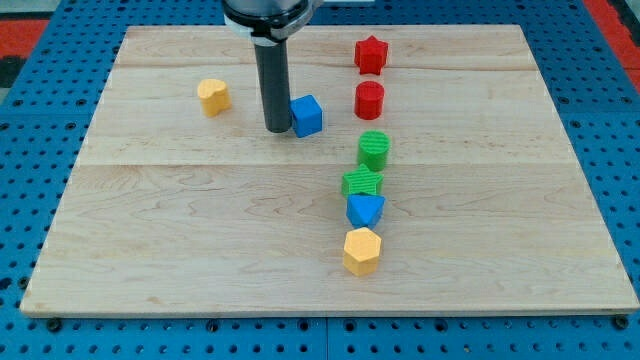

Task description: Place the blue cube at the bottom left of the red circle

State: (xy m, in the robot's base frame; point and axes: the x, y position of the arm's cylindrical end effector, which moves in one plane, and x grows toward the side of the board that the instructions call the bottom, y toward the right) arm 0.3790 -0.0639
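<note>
The blue cube [307, 115] sits on the wooden board, left of and slightly below the red circle [369, 100], with a gap between them. My tip [277, 130] rests on the board right against the blue cube's left side. The rod rises straight up to the arm at the view's top.
A red star [370, 54] lies above the red circle. Below the circle run a green cylinder [374, 150], a green block [362, 183], a blue triangular block [365, 210] and a yellow hexagon [362, 250]. A yellow block [213, 96] sits at the left. The wooden board [150, 230] lies on a blue pegboard.
</note>
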